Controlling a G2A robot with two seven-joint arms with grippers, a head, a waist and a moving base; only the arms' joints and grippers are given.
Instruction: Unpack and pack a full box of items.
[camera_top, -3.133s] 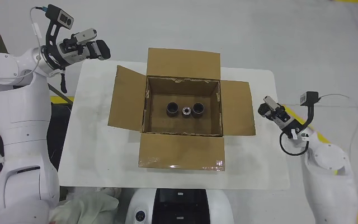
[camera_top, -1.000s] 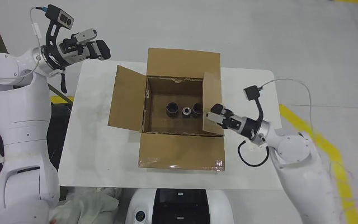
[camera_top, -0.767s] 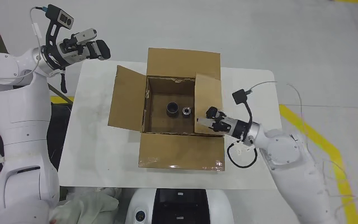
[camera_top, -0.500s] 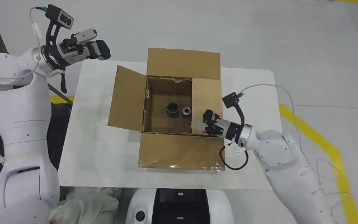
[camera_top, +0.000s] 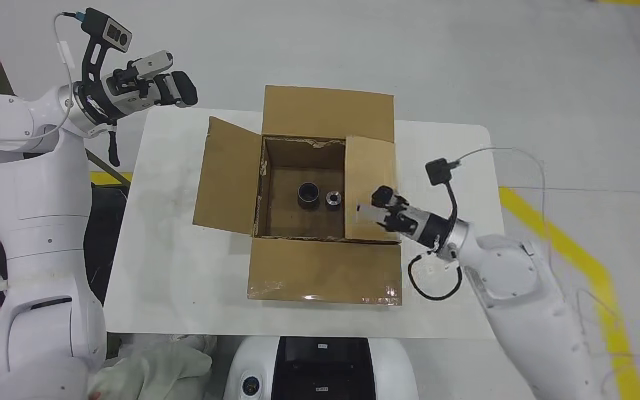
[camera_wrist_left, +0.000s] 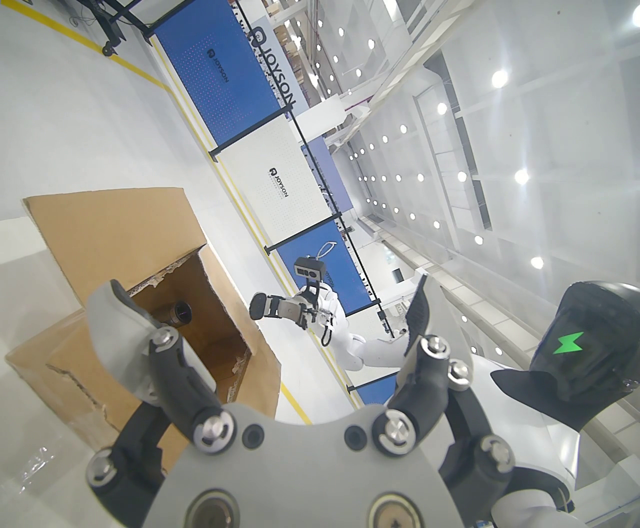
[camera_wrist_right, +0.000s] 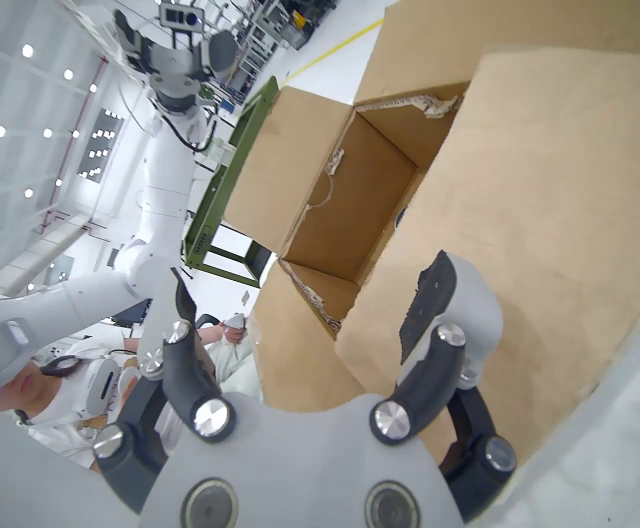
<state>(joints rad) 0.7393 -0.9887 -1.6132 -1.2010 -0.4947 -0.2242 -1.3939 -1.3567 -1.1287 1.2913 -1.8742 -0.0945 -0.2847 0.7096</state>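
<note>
Looking down, I see the open cardboard box (camera_top: 325, 268) mid-table with one dark cylinder and a smaller silver ring on its floor, while my left wrist view peers sidelong in at one cylinder's end (camera_wrist_left: 172, 312). My right gripper (camera_top: 378, 208), fingers splayed and holding nothing, sits at the folded-in right flap (camera_top: 368, 175) (contact unclear). My left gripper (camera_top: 185, 90), equally spread and unladen, hangs off the far corner of the white table (camera_top: 170, 260), above pale yellow-lined flooring, and the right flap hides part of the box floor.

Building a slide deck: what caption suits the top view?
Right gripper beside the folded flap of the box, one dark cylinder and a smaller silver ring visible inside; left gripper near the table corner.
</note>
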